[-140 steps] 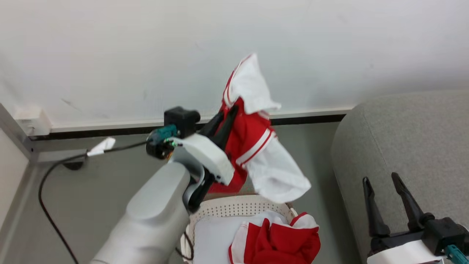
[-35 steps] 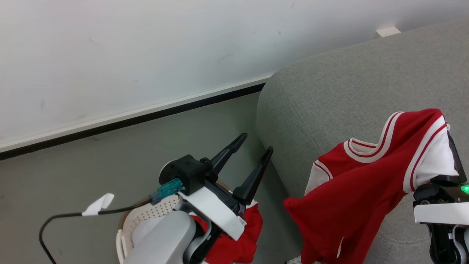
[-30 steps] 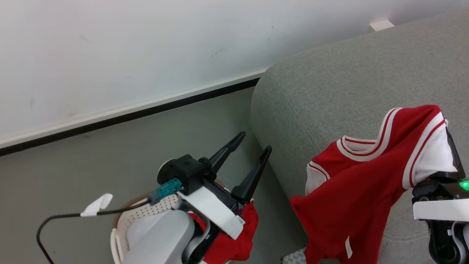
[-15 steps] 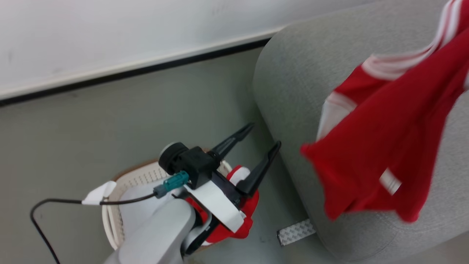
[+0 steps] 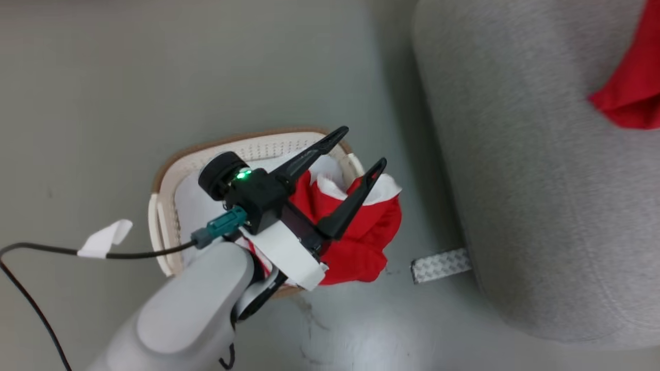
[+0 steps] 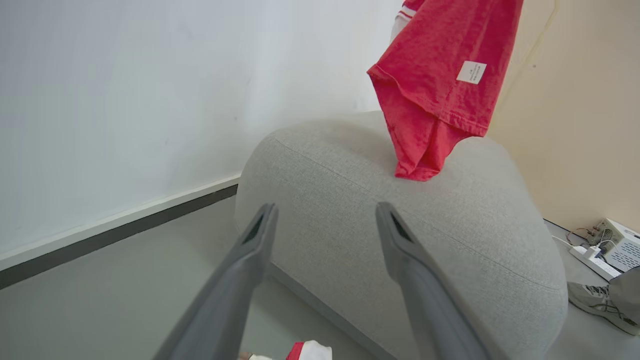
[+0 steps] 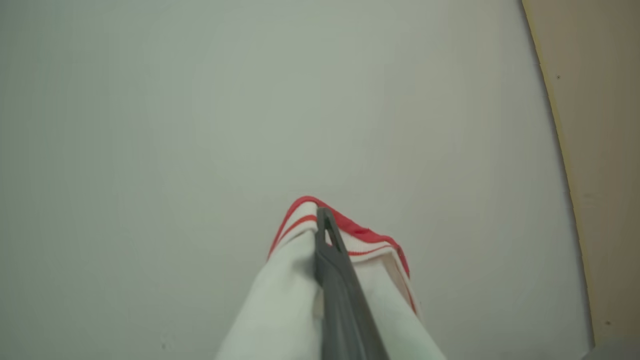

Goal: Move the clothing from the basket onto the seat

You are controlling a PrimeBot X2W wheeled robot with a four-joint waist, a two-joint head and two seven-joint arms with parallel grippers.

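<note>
- left fingers (image 5: 309,153) apart, empty, above basket (image 5: 206,149); red-and-white garment (image 5: 366,242) inside, draped over its rim
- right fingers (image 7: 335,280) clamped on second garment (image 6: 440,75); hanging over seat (image 5: 515,154), white tag (image 6: 471,71) showing

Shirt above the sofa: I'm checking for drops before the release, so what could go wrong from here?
1. The right pincer pinches the shirt by a thin sleeve edge; the fabric might slip out early.
2. The shirt's hem hangs at the rounded sofa top; released there, it may slide off.
3. A second garment spills over the basket rim below the open left pincer; it could drop to the floor.
</note>
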